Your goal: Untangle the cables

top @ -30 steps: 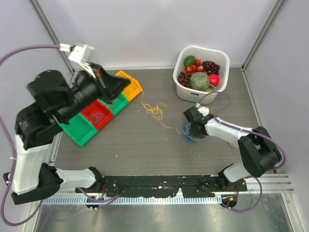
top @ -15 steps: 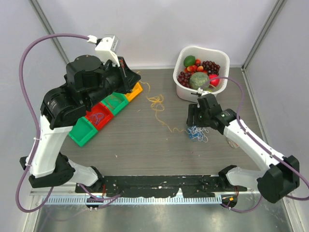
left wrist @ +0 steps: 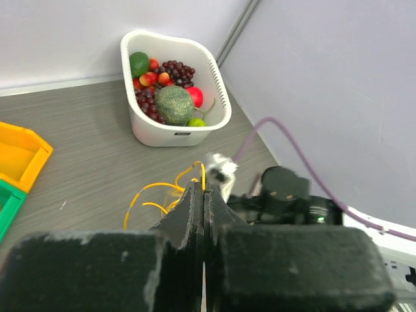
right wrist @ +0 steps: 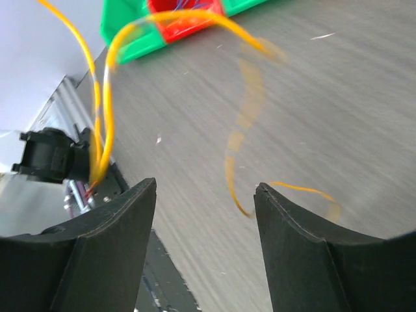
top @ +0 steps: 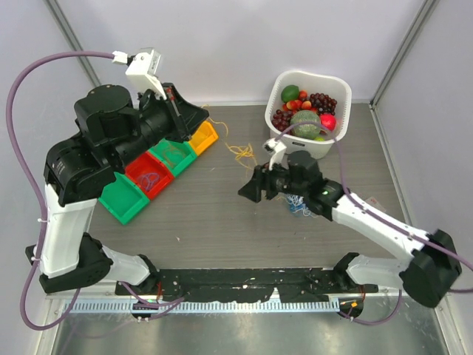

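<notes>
The right arm (top: 369,222) has swung off the blue and white cable bunch (top: 299,205) that it stood over a second ago. The right gripper (top: 247,191) has gone from nearly closed to wide apart, with nothing between its fingers. It now points away from the white basket (left wrist: 166,136), out over the bare desk (top: 207,229). The yellow cable (top: 240,151) still trails toward the bunch, partly hidden behind the right gripper.

The left arm (top: 96,148) is the biggest thing in the top view. It rears up on the far left, well apart from the basket, and reaches toward it over a slanting row of bins (top: 126,203). These are yellow, green, red and green, with the yellow one nearest the basket. The red bin holds a small coil of cable.

The left gripper (left wrist: 201,192) has its fingers pressed together, and a strand of the yellow cable runs up into their tips. The rest of that cable lies in loose loops on the desk between the basket and the yellow bin. In the right wrist view, blurred yellow strands hang across in front of the spread fingers.

The basket stands at the far right of the desk and is full of fruit (top: 307,122). The blue and white cable bunch lies on the desk just in front of it, partly under the right arm.
</notes>
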You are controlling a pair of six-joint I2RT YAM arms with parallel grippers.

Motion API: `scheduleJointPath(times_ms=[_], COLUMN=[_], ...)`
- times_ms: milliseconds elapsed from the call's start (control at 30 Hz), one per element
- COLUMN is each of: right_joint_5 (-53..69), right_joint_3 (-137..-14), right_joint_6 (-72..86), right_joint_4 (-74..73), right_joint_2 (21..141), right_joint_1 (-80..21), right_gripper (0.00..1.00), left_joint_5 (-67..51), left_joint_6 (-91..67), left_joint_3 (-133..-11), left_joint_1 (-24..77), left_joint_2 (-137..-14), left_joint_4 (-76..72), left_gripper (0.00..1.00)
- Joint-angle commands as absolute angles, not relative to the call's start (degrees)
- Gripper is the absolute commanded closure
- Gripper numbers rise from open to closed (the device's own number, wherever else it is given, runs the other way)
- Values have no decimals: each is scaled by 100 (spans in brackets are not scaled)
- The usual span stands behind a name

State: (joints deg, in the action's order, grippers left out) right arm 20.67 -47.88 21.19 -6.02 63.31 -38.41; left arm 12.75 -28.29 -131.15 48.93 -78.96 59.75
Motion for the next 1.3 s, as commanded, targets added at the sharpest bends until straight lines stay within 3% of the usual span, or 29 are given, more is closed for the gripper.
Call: scheduleJointPath(times_ms=[0, 100, 167, 200, 233, 333, 467, 600, 667, 700, 833, 1000, 1267], right_joint_5=[2320, 1804, 681, -341, -700, -1807, -2144, -1612, -1258, -1292, -2064, -1881, -1925], right_joint_3=[-5141, -5264, -5265, -5256, -5160, -4817, -4141, -3753, -3989, -4147, -4166, -3876, -3876], right_joint_6=[2558, 2654, 2768, 2821, 2926, 3172, 3226, 2762, 2602, 2610, 3075, 3603, 3577], right_joint_4=[738, 573, 65, -252, -594, -1272, -2152, -2663, -2961, -3206, -3489, -3586, -3586], right_joint_2=[7055, 7391, 7497, 7541, 7541, 7366, 6979, 6654, 6583, 6505, 6425, 6487, 6380], right_joint_1=[-4613, -4842, -4834, -4834, -4808, -4536, -3816, -3322, -3340, -3349, -3138, -2436, -2171], right_gripper=[33, 37, 63, 87, 99, 99, 99, 99, 94, 99, 99, 99, 99], left_joint_5=[1081, 1064, 1160, 1247, 1344, 1887, 2731, 3172, 3164, 3129, 3426, 4270, 5071], left_joint_6=[-2786, -2751, -2690, -2637, -2576, -2304, -1891, -1679, -1714, -1731, -1697, -986, -237], left_joint_3=[-13333, -13447, -13587, -13666, -13737, -13685, -12921, -13156, -13376, -13429, -13342, -13552, -13588], left_joint_1=[4860, 4869, 4860, 4860, 4860, 4860, 4860, 4860, 4860, 4869, 4860, 4860, 4878], left_joint_2=[-7708, -7682, -7664, -7655, -7620, -7358, -6663, -6714, -6890, -6969, -6926, -6707, -6276], left_joint_4=[5634, 5599, 5590, 5607, 5581, 5354, 4537, 4666, 4886, 4956, 4791, 4203, 3814], left_gripper=[100, 100, 100, 100, 100, 100, 100, 100, 100, 100, 100, 100, 100])
